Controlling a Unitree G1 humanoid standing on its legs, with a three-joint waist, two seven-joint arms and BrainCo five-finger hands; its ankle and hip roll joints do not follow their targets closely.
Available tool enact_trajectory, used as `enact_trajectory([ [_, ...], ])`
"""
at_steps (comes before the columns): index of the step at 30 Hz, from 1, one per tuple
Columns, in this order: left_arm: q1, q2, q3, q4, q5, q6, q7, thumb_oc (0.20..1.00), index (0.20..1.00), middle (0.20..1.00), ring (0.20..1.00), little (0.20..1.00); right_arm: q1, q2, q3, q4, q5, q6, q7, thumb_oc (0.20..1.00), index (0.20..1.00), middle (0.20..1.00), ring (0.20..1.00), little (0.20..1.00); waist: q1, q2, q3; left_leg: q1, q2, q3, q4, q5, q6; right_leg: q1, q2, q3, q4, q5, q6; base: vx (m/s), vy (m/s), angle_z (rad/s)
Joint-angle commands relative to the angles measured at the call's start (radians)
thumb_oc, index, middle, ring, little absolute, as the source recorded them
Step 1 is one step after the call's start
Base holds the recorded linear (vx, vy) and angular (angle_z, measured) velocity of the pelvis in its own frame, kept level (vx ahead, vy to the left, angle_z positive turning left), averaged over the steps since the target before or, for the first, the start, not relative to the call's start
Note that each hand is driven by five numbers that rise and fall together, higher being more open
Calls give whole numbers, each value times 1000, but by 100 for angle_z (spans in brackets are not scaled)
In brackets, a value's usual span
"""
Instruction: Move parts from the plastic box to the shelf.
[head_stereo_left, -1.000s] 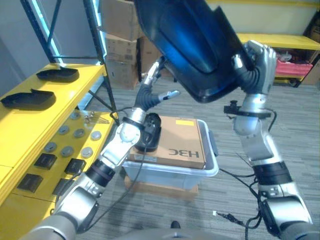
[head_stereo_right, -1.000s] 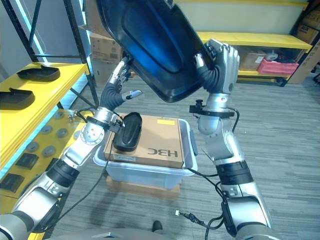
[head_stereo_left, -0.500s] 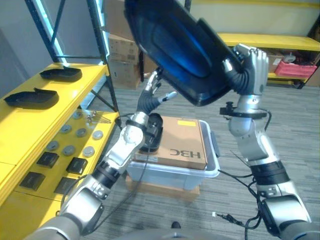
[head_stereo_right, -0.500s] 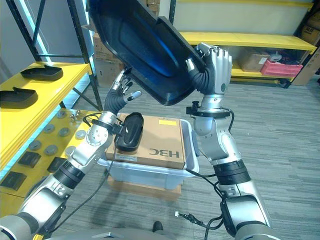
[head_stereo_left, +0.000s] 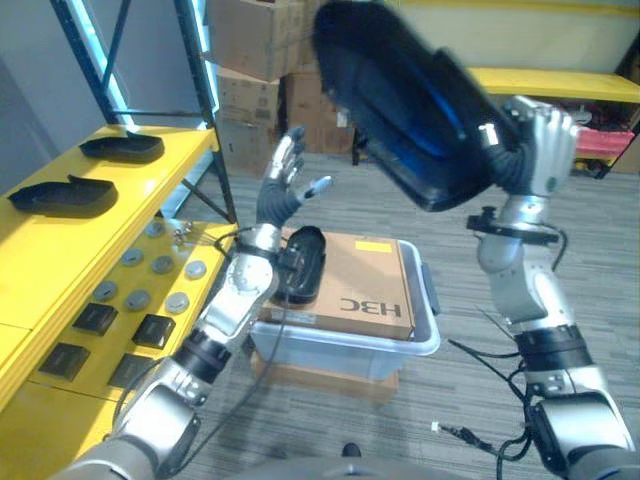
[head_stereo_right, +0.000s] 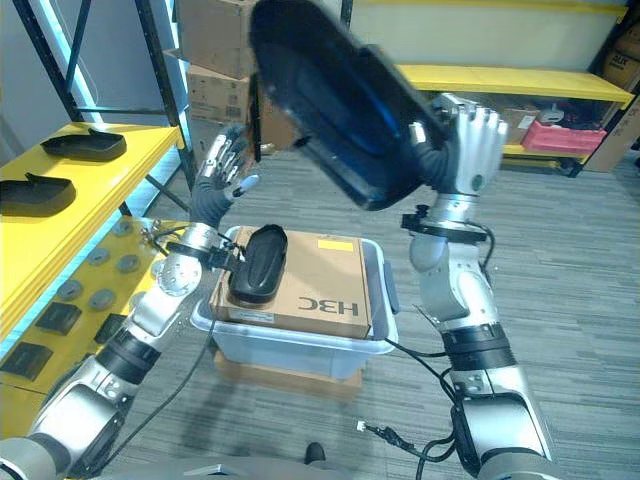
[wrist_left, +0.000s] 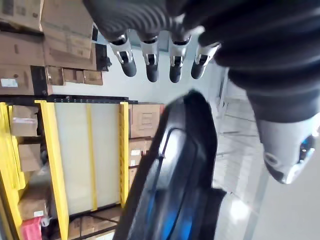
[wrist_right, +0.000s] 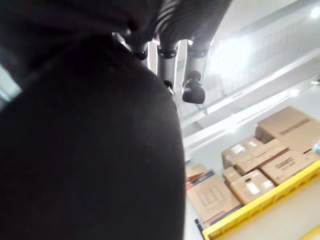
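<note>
Carrying 1 large black part (head_stereo_right: 335, 95) aloft above the plastic box (head_stereo_right: 300, 345), right hand (head_stereo_right: 470, 150) curled round its edge, left hand (head_stereo_left: 285, 185) spread, empty; next, probably bringing the left hand back to the part.

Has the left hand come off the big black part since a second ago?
Yes. The left hand is now open and clear of the black part, left of it above the cardboard box.

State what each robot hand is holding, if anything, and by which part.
The right robot hand grips the large black part by its lower edge, raised above the plastic box. The left robot hand is open and holds nothing.
</note>
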Motion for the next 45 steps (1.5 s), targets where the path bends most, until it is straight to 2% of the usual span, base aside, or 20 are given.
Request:
enact_trajectory([
  [1, -46, 4, -26, 59, -9, -52, -23, 1000, 1000, 1000, 1000, 1000, -41, -12, -44, -16, -7, -27, -60, 200, 200, 200, 200, 200, 10, -36, -38, -25, 7, -3, -3, -58, 7, 120, -33, -20, 27, -194, 38, 0, 0, 0],
  [4, -23, -21, -35, 96, -155, -8, -100, 1000, 1000, 1000, 1000, 1000, -49, 4, -38, -20, -3, -24, -36, 200, 200, 200, 200, 200, 9, -32, -38, -24, 7, -2, -3, -58, 9, 122, -33, -19, 27, -194, 38, 0, 0, 0],
  [13, -50, -60, -53, 160, -253, 46, -130, 1000, 1000, 1000, 1000, 1000, -63, 57, 3, -57, 28, -47, 27, 200, 200, 200, 200, 200, 6, -25, -36, -25, 4, -3, -3, -56, 10, 122, -34, -23, 30, -194, 37, 0, 0, 0],
  [18, -107, -80, -63, 166, -263, 48, -101, 1000, 1000, 1000, 1000, 1000, -64, 100, 63, -91, 57, -74, 56, 200, 200, 200, 200, 200, 3, -24, -34, -25, 3, 0, -3, -53, 10, 121, -33, -24, 32, -194, 36, 0, 0, 0],
  [34, -132, -106, -79, 216, -235, 52, -22, 1000, 1000, 1000, 1000, 1000, -65, 164, 215, -135, 137, -136, 99, 200, 200, 200, 200, 200, -1, -24, -28, -17, 6, 6, -3, -49, 9, 122, -30, -22, 39, -198, 31, 0, 0, 0],
  [35, -131, -109, -76, 218, -245, 48, -16, 871, 871, 871, 871, 871, -62, 171, 227, -132, 148, -141, 102, 200, 200, 200, 200, 200, -1, -25, -27, -16, 6, 6, -3, -49, 9, 123, -30, -21, 40, -198, 31, 0, 0, 0],
  [36, -131, -109, -76, 218, -245, 48, -16, 871, 871, 871, 871, 871, -62, 171, 228, -132, 148, -141, 101, 200, 200, 200, 200, 200, -1, -25, -27, -16, 6, 6, -3, -49, 9, 123, -30, -21, 40, -199, 31, 0, 0, 0],
  [37, -132, -111, -75, 222, -263, 44, -13, 200, 200, 200, 200, 200, -58, 179, 245, -134, 164, -150, 109, 200, 200, 200, 200, 200, -3, -24, -25, -16, 7, 6, -3, -48, 9, 121, -30, -21, 41, -199, 30, 0, 0, 0],
  [40, -123, -110, -64, 162, -266, 1, 15, 200, 200, 200, 200, 200, -27, 204, 302, -126, 194, -176, 118, 200, 200, 200, 200, 200, -2, -26, -22, -17, 8, 10, -3, -47, 8, 119, -31, -20, 44, -200, 30, 0, 0, 0],
  [45, -105, -88, -53, 111, -231, -24, 36, 200, 200, 200, 200, 200, 25, 227, 360, -122, 264, -232, 130, 200, 200, 200, 200, 200, -4, -25, -19, -13, 10, 15, -3, -47, 7, 117, -30, -19, 45, -201, 30, -3, -11, -4],
])
